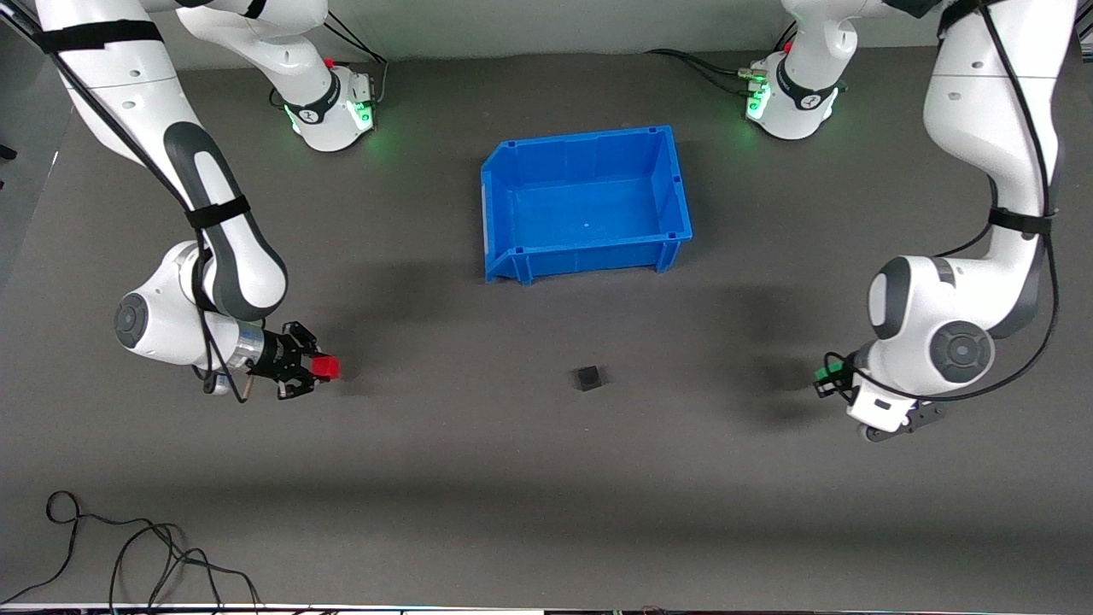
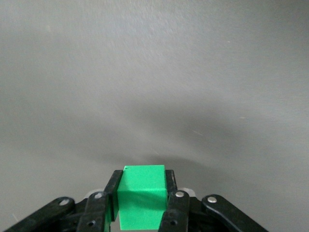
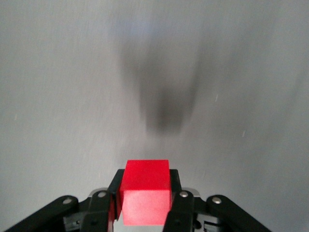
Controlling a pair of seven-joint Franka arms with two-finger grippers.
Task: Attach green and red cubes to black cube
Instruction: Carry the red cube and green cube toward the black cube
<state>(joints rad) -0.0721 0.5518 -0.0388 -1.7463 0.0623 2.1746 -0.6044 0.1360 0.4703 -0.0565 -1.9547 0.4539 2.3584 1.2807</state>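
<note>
Right gripper (image 1: 318,369) over worktop (image 1: 546,478) toward right arm's end, jaws clenched on red cube (image 1: 325,367). Left gripper (image 1: 825,374) over left arm's end, jaws grasping green cube (image 1: 827,371). Black cube (image 1: 587,377) alone mid-worktop, nearer front edge than blue bin (image 1: 512,175), well apart from both grippers; bare mat all round it.

the red cube (image 3: 146,192) looks like smooth plastic with a faint sheen on its lit face; the green cube (image 2: 141,198) looks the same, smooth and evenly coloured. the black cube (image 1: 587,377) is matt. the blue bin (image 1: 499,184) is glossy moulded plastic. the grey mat (image 1: 546,478) looks matt and finely textured. the arm shells (image 1: 973,111) are glossy white plastic.
</note>
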